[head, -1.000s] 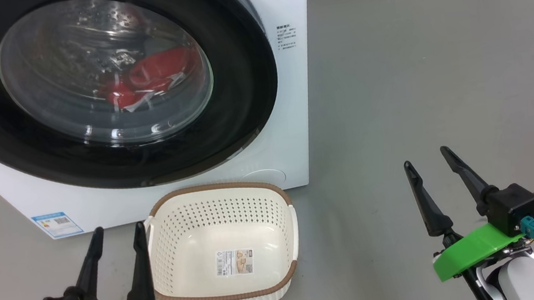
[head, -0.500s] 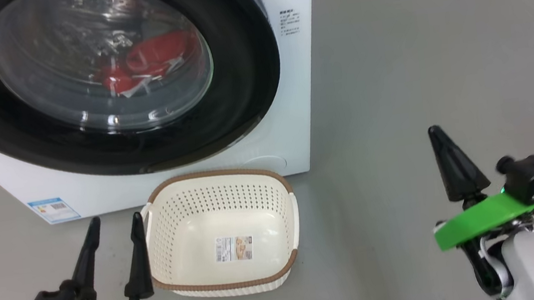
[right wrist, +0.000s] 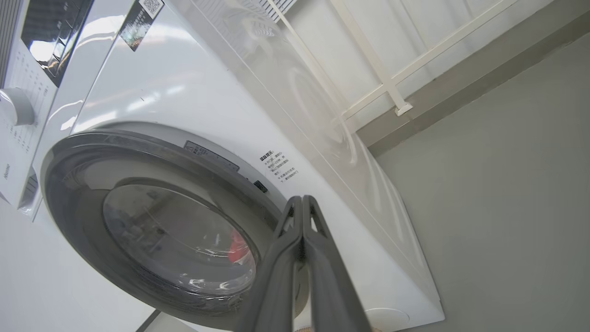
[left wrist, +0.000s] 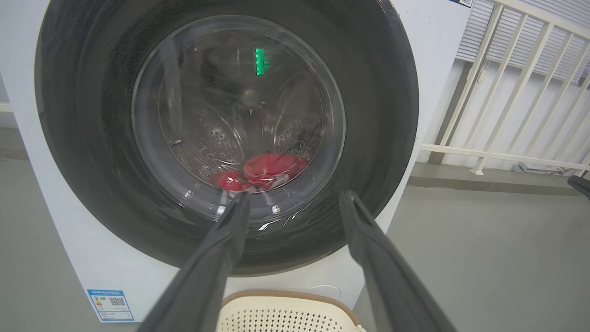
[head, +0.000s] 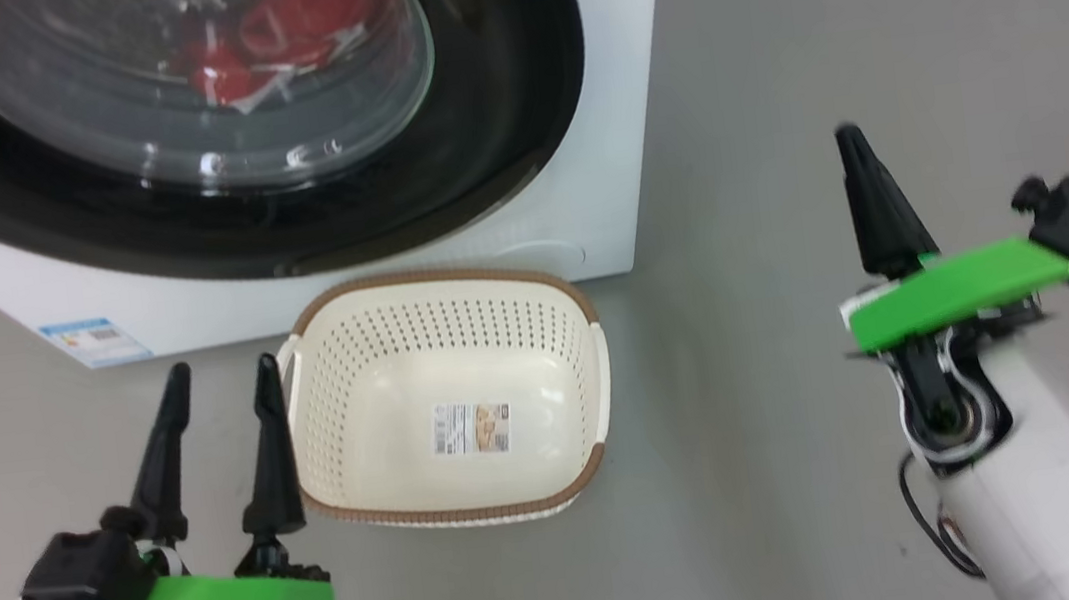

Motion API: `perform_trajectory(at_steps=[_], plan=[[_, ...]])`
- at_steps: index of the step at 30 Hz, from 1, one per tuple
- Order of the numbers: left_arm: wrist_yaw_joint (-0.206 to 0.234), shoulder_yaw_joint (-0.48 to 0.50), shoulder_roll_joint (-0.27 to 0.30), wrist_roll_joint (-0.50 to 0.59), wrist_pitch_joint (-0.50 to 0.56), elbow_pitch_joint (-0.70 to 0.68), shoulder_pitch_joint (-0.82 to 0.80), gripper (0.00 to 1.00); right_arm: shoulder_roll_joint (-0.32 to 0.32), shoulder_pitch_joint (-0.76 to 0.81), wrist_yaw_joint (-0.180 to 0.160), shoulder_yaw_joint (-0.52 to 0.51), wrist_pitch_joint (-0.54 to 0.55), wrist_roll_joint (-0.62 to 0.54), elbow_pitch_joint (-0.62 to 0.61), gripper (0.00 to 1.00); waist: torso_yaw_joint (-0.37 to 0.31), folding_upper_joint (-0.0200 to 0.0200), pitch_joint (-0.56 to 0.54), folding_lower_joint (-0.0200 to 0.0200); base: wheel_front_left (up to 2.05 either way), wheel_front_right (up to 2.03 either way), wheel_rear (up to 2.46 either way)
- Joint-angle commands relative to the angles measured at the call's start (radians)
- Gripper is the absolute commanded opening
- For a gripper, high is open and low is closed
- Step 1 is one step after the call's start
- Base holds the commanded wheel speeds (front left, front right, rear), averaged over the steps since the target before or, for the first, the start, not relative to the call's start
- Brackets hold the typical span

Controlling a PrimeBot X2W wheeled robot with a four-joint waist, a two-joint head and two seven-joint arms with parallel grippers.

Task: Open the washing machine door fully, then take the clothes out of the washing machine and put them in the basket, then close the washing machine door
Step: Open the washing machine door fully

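Now our left hand hangs wide open and empty, just beside the left wall of the basket. Our right hand has its fingers pressed together on nothing, in the air to the right of the washer. A second ago those fingers stood apart; the hand has since moved and turned. The door is shut, with the red clothes behind its glass. The basket sits on the floor before it.

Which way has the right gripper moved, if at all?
Yes: the right gripper went up-view, from level with the basket's far rim to beyond it, and shut.
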Motion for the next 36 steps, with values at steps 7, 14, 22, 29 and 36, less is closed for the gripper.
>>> perform_trajectory(at_steps=[7, 14, 22, 29, 36], plan=[[0.011, 0.031, 0.018, -0.032, -0.009, -0.045, -0.067, 1.0, -0.018, -0.158, 0.001, 0.037, 0.118, 0.324, -0.047, 0.0, 0.031, 0.0, 0.105, 0.0, 0.0, 0.0, 0.0], [0.007, 0.027, 0.018, -0.041, -0.009, -0.077, -0.112, 1.0, -0.044, -0.315, 0.001, 0.047, 0.308, 0.523, -0.046, 0.0, 0.047, 0.0, 0.199, 0.0, 0.0, 0.0, 0.0], [0.0, 0.023, 0.018, -0.025, -0.009, -0.096, -0.145, 1.0, -0.066, -0.474, 0.001, 0.08, 0.477, 0.615, -0.022, 0.0, 0.068, 0.0, 0.283, 0.0, 0.0, 0.0, 0.0], [-0.006, 0.021, 0.018, -0.028, -0.009, -0.103, -0.161, 1.0, -0.071, -0.574, 0.001, 0.08, 0.572, 0.669, 0.021, 0.0, 0.09, 0.0, 0.327, 0.0, 0.0, 0.0, 0.0], [-0.009, 0.01, 0.018, -0.029, -0.009, -0.105, -0.172, 1.0, -0.073, -0.643, 0.001, 0.064, 0.666, 0.726, 0.05, 0.0, 0.108, 0.0, 0.361, 0.0, 0.0, 0.0, 0.0]])
